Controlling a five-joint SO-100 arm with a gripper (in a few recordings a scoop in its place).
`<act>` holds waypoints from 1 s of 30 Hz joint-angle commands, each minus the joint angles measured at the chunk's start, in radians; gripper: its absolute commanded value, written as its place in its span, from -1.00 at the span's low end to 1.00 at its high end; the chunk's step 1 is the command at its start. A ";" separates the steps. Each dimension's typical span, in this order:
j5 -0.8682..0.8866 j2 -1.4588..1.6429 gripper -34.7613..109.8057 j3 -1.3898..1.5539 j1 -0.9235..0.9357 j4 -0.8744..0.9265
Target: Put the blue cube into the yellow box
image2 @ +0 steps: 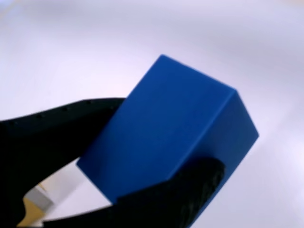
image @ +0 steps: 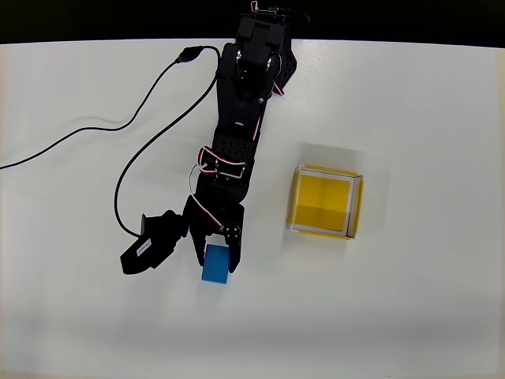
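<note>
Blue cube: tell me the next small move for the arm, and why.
Probably lift slightly, then swing toward the yellow box. The blue cube sits between the gripper fingers, which press both its sides in the wrist view, so the grasp looks made. The box lies apart, to the right in the overhead view.

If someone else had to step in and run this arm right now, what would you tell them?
Gripper: closed on the blue cube, one finger on each side; the wrist view shows the cube wedged between both black fingers.
Yellow box: sits to the right of the arm in the overhead view, nothing in it.
Done: cube gripped.
Left: carry it over the box and release it inside.
</note>
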 commanded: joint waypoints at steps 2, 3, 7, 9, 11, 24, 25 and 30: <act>-0.014 0.255 -0.23 0.015 -0.080 -0.011; -0.015 0.287 -0.23 0.028 -0.104 -0.009; -0.017 0.387 -0.23 0.049 -0.204 0.025; -0.017 0.420 -0.23 0.063 -0.252 0.025; -0.017 0.456 -0.23 0.086 -0.301 0.017; 0.003 0.699 -0.23 0.302 -0.592 0.169; 0.009 0.713 -0.23 0.316 -0.606 0.195; 0.052 0.742 -0.23 0.365 -0.643 0.281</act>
